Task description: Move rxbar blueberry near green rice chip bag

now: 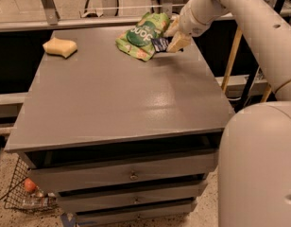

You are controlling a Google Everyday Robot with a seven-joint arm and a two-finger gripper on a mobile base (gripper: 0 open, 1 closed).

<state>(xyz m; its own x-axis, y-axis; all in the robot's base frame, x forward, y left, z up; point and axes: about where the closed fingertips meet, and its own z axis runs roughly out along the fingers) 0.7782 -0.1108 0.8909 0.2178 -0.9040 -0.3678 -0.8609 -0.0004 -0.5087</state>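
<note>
Worktop point(122, 98): grey and flat, topping a cabinet of drawers point(131, 174) that have small knobs on their fronts.
Backdrop: a pale metal rail point(89, 22) runs along behind the far edge, with dark space under it.
Green rice chip bag point(143, 34): lies crumpled at the far edge, right of the middle, with its dark green round logo facing up.
Rxbar blueberry point(159, 44): a small dark navy wrapper held above the worktop at the right edge of the bag. It touches the bag or slightly overlaps it, and is between the bag and the pincer.
Pincer point(175, 42): low over the far right corner, its pale tip right against the bar's right side. It clamps the bar.
Arm point(240, 13): white, slanting down from the upper right toward the bag.
Sponge point(60, 47): pale yellow, near the far left corner, well apart from the bag and the bar.
Wire basket point(18, 193): on the floor at the lower left beside the cabinet, with a small reddish round thing point(29, 185) inside.
Robot body point(259, 164): large, white and rounded, filling the lower right foreground.
</note>
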